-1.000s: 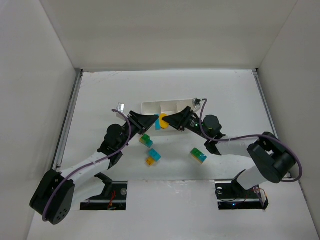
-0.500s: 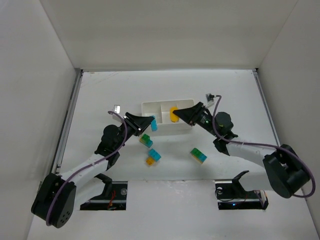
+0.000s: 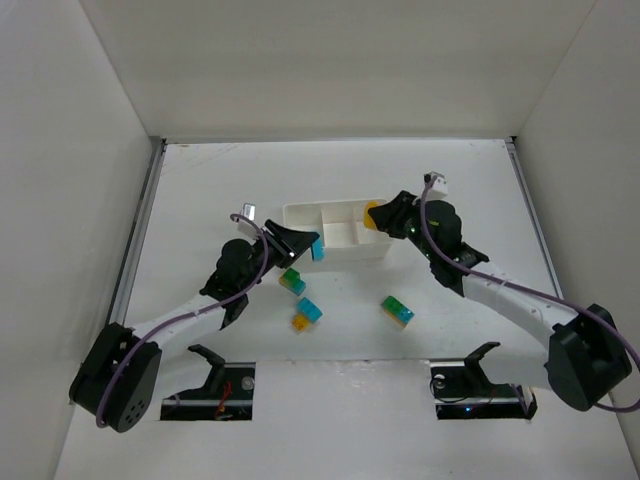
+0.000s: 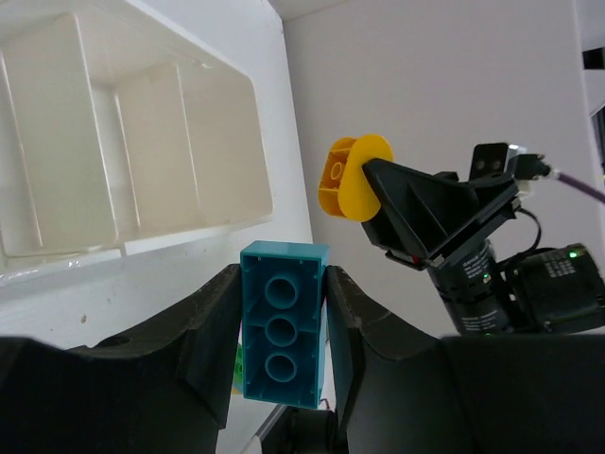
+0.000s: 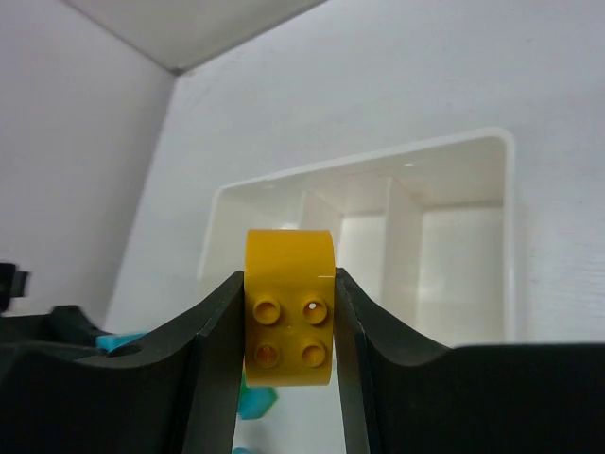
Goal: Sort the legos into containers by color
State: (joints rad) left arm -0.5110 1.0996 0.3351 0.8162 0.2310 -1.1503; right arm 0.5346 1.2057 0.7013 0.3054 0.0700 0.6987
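The white tray point(image 3: 300, 213) with three compartments lies at the table's middle; none of its compartments shows a brick. My left gripper point(image 3: 312, 247) is shut on a cyan brick point(image 3: 317, 249) and holds it at the tray's near left edge; in the left wrist view the brick point(image 4: 284, 326) sits between the jaws, near the tray point(image 4: 248, 95). My right gripper point(image 3: 380, 217) is shut on a yellow-orange brick point(image 3: 372, 214) over the tray's right end; in the right wrist view the brick point(image 5: 288, 307) hangs above the tray point(image 5: 506, 151).
Three two-colour stacks lie on the table before the tray: green-cyan point(image 3: 292, 281), cyan-orange point(image 3: 306, 315) and green-cyan-yellow point(image 3: 397, 311). White walls enclose the table on three sides. Both arm bases stand at the near edge.
My right gripper carried the yellow-orange brick right and away, from beside the left gripper to the tray's right end. My left gripper, with the cyan brick, drew back slightly then returned to the tray's near left edge.
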